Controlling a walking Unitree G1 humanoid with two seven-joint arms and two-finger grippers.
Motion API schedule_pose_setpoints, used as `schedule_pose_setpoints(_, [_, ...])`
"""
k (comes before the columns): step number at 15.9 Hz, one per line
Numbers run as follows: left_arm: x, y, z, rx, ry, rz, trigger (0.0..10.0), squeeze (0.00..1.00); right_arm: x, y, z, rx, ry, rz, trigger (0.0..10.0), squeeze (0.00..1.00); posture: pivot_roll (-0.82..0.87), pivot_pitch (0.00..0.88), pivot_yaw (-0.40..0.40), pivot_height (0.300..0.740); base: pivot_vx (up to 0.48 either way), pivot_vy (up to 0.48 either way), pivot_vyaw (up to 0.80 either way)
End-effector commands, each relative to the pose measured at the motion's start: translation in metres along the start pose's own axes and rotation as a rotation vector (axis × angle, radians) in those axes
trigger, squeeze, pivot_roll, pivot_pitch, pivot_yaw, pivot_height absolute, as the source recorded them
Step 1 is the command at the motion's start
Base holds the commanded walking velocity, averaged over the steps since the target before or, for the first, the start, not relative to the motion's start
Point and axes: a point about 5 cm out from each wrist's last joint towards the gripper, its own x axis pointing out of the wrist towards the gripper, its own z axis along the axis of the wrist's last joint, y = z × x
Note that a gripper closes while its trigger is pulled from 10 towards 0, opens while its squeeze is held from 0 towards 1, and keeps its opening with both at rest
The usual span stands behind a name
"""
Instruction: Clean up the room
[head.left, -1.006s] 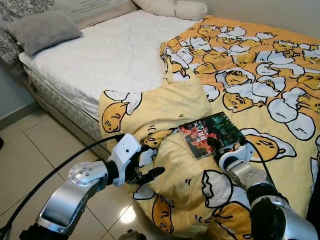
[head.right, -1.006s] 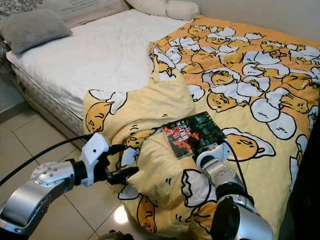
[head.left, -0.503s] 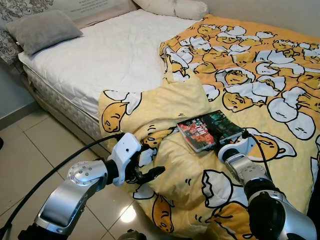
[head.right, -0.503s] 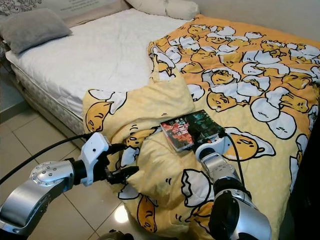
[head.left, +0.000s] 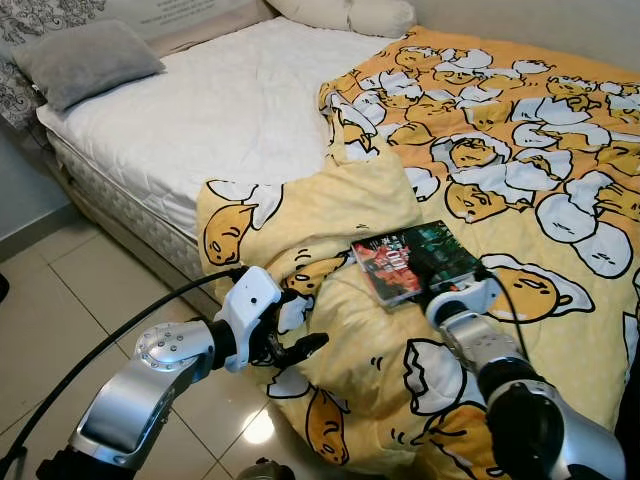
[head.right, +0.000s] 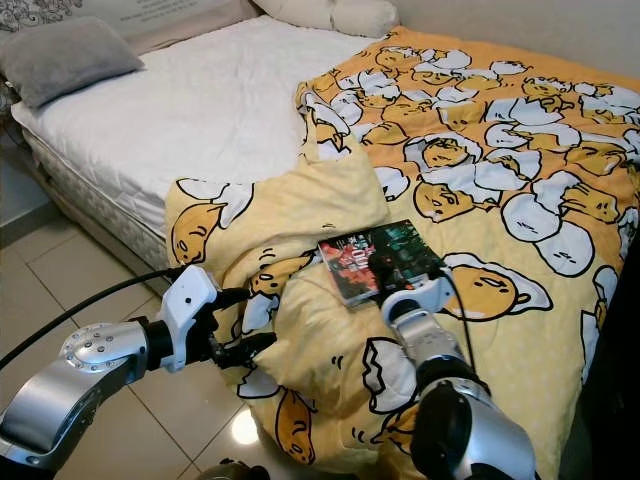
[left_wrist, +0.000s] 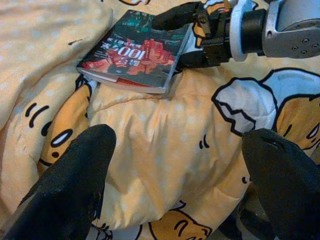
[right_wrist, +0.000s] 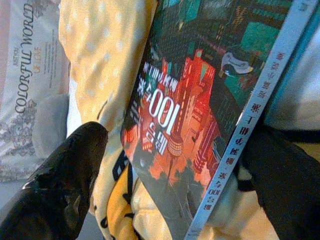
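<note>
Plainly, the book is the thing in hand: a paperback with a dark red-and-teal cover, lying face up on a rumpled fold of the yellow egg-print duvet, near the foot edge of the bed. It looks light and fairly stiff across its cover, though the glossy surface is probably slippery and the pages could fan or bend if it is lifted by one corner alone. The spine edge, white with printed characters, seems the firmest place to take hold.

The right gripper is at the book's near edge. In the left wrist view one finger lies over the cover and the other sits beneath the spine edge, so the fingers bracket the book; whether they actually press on it cannot be told. The soft bedding underneath will likely give way, which should let the lower finger slide under.

The left gripper hovers with its fingers spread wide and holding nothing, over the rumpled duvet near its hanging edge. Beyond lie the bare white mattress and a grey pillow.
</note>
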Motion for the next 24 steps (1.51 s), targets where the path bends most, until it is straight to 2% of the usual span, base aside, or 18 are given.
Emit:
schedule_pose_setpoints(1, [-0.005,0.001,0.003,0.018,0.001,0.012,10.0,0.50,0.005,0.011,-0.003,-0.021,0.009,0.018,10.0,0.00,0.11,0.012,0.089,0.740,0.000,0.000,0.00])
schedule_pose_setpoints(2, [-0.007,0.001,0.003,0.018,0.004,0.013,10.0,0.50,0.005,0.012,-0.005,-0.023,0.006,0.015,9.7,0.00,0.11,0.020,0.091,0.740,0.000,0.000,0.00])
schedule_pose_setpoints(3, [-0.008,0.001,0.003,0.018,0.007,0.014,10.0,0.50,0.006,0.013,-0.005,-0.022,0.003,0.014,8.0,0.00,0.11,0.022,0.091,0.740,0.000,0.000,0.00])
schedule_pose_setpoints(4, [-0.010,0.000,0.003,0.018,0.008,0.014,10.0,0.50,0.006,0.013,-0.005,-0.021,-0.001,0.011,3.2,0.00,0.12,0.030,0.092,0.740,0.000,0.000,0.00])
schedule_pose_setpoints(6, [-0.013,-0.002,0.004,0.015,0.012,0.014,10.0,0.50,0.007,0.012,-0.006,-0.044,-0.002,-0.038,3.4,0.00,0.12,0.048,0.096,0.740,0.000,0.000,0.00])
schedule_pose_setpoints(8, [-0.015,-0.006,0.006,0.010,0.014,0.013,10.0,0.50,0.006,0.009,-0.008,-0.053,-0.007,-0.092,3.1,0.00,0.13,0.077,0.102,0.740,0.000,0.000,0.00])
schedule_pose_setpoints(11, [-0.018,-0.013,0.007,-0.002,0.015,0.017,10.0,0.50,0.007,0.011,-0.010,-0.005,-0.034,-0.088,3.9,0.00,0.16,0.112,0.102,0.740,0.000,0.000,0.00])
schedule_pose_setpoints(13, [-0.018,-0.015,0.009,-0.005,0.015,0.026,10.0,0.50,0.009,0.017,-0.010,0.013,-0.043,-0.061,3.7,0.00,0.17,0.117,0.102,0.740,0.000,0.000,0.00])
schedule_pose_setpoints(14, [-0.018,-0.014,0.011,-0.005,0.015,0.028,10.0,0.50,0.011,0.021,-0.009,0.019,-0.051,-0.042,1.6,0.00,0.17,0.116,0.102,0.740,0.000,0.000,0.00])
schedule_pose_setpoints(15, [-0.018,-0.014,0.012,-0.005,0.014,0.029,10.0,0.49,0.011,0.024,-0.008,0.025,-0.059,-0.031,0.2,0.00,0.17,0.114,0.102,0.740,0.000,0.000,0.00])
schedule_pose_setpoints(20, [-0.013,-0.012,0.019,0.004,0.003,0.034,10.0,0.49,0.013,0.030,-0.006,0.042,-0.077,-0.011,0.0,0.00,0.15,0.079,0.101,0.740,0.000,0.000,0.00])
schedule_pose_setpoints(24, [-0.011,-0.007,0.018,0.011,0.004,0.043,10.0,0.49,0.010,0.022,-0.003,0.051,-0.088,-0.020,0.0,0.00,0.15,0.046,0.104,0.740,0.000,0.000,0.00])
